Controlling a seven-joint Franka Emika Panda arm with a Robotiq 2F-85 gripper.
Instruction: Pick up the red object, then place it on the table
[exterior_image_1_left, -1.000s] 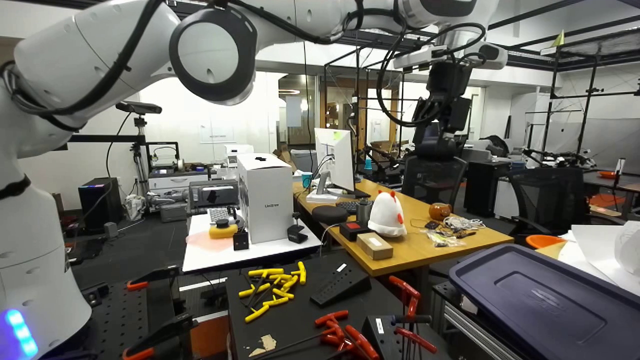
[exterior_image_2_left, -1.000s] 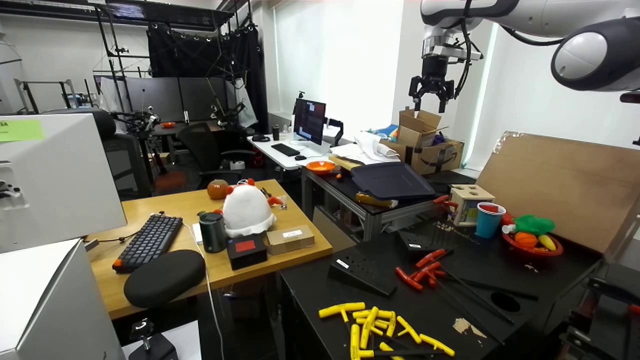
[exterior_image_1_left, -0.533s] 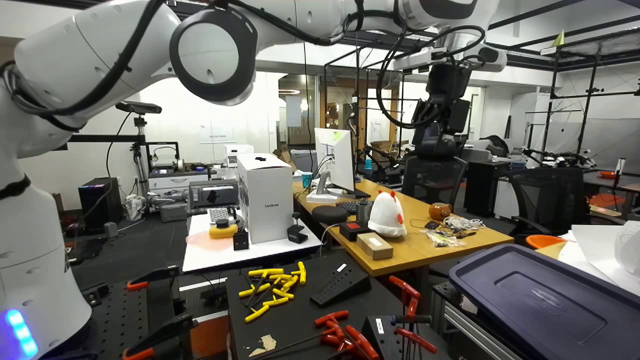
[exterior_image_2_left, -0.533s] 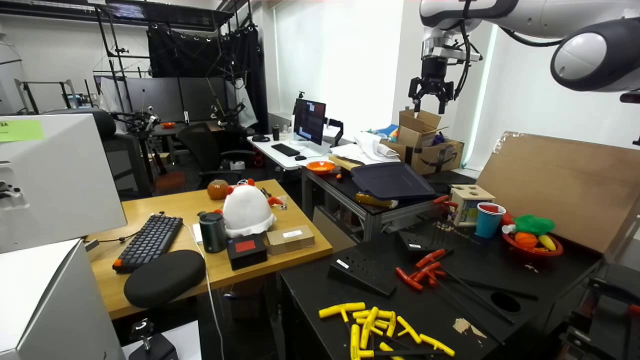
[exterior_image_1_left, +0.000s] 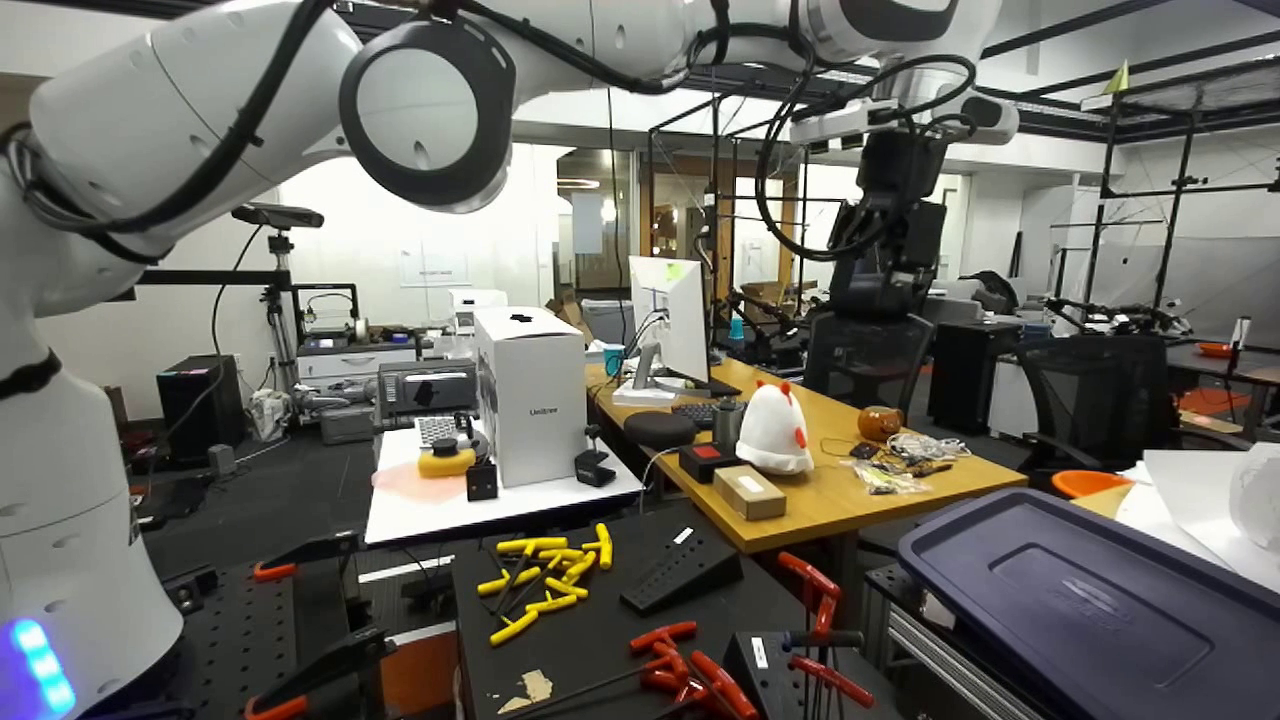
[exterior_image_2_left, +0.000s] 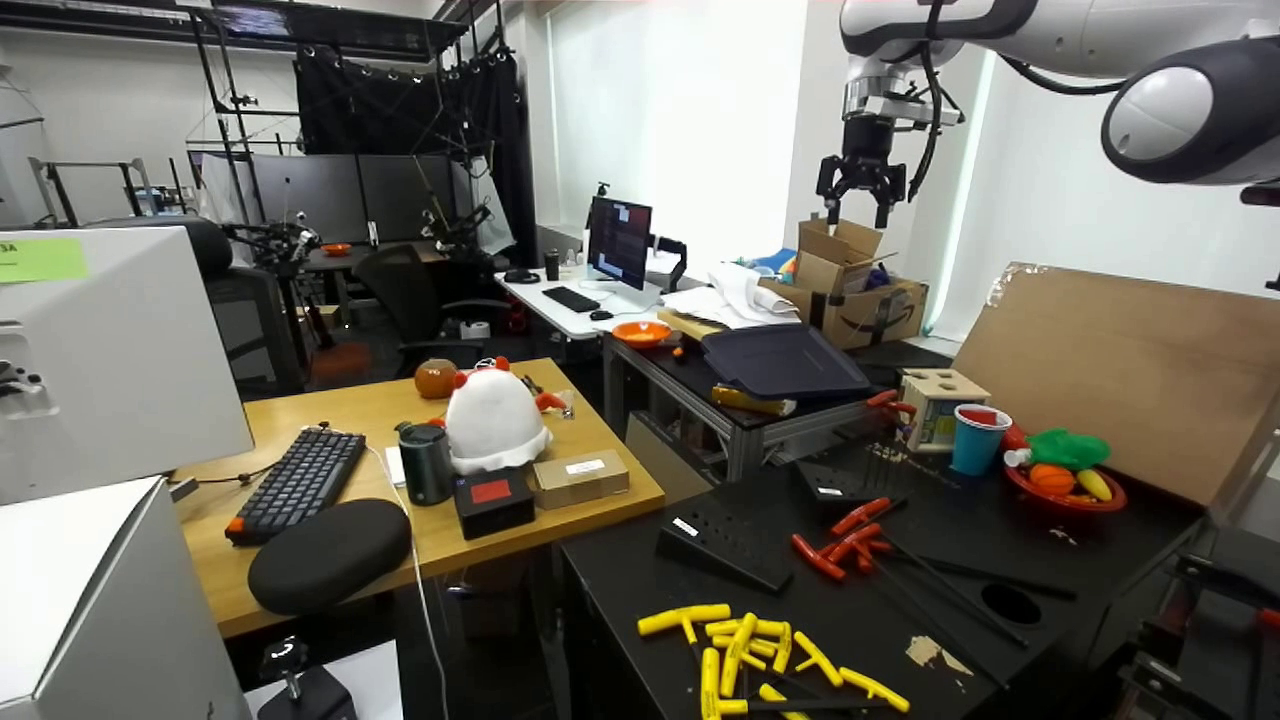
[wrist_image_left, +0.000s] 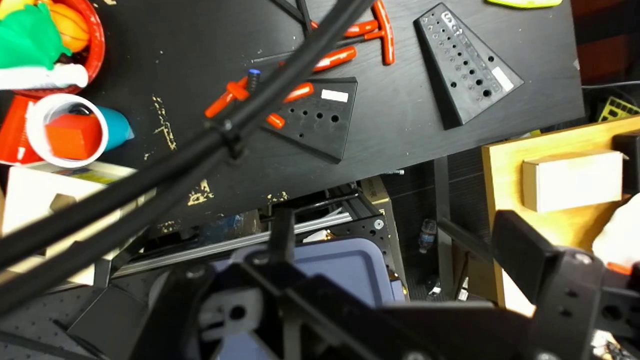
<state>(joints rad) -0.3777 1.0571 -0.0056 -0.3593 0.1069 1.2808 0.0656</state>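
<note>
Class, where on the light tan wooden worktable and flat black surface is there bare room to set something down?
Worktable: bare between the small brown cardboard box and the clear plastic bag; crowded around the white domed plush and dark cylindrical container. Black surface: bare between the two black wedge-shaped blocks; crowded at the heaped yellow T-handles.

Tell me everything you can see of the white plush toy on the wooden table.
The white plush toy is dome-shaped, of soft-looking fabric, with red nubs on top, a red patch on its side and a wavy lower edge. It stands upright on the wooden table, broad end down. Beside it are a dark canister, a black box and a cardboard box; whether any touches it, I can't tell.
</note>
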